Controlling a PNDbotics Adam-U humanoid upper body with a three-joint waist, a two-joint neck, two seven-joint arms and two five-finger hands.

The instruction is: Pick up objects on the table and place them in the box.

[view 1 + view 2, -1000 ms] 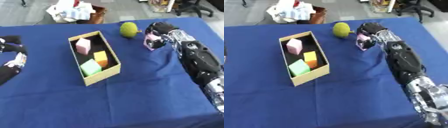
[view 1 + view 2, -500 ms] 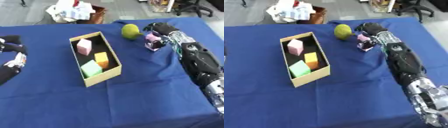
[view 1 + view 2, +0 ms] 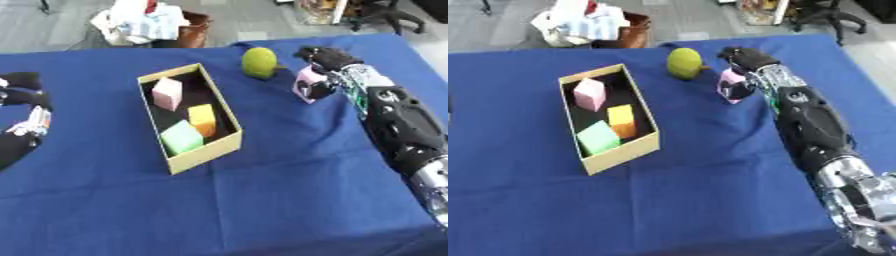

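A tan cardboard box [image 3: 226, 145] lies on the blue table with a pink block [image 3: 166, 93], an orange block [image 3: 202, 117] and a green block [image 3: 182, 138] inside. A yellow-green ball [image 3: 259, 62] sits behind it to the right. My right hand [image 3: 322, 62] reaches in from the right with its fingers opened out at a small pink block [image 3: 307, 83] next to the ball. My left hand [image 3: 21, 95] rests at the left edge; its fingers are hard to read.
The blue cloth [image 3: 262, 200] covers the whole table. Beyond the far edge stand a brown bin with white and striped cloth [image 3: 144, 22] and a black chair base [image 3: 376, 10] on the grey floor.
The whole view has hardly shifted. My right hand has opened its fingers at the pink block beside the ball, moving a little away from the ball. The left hand has not moved.
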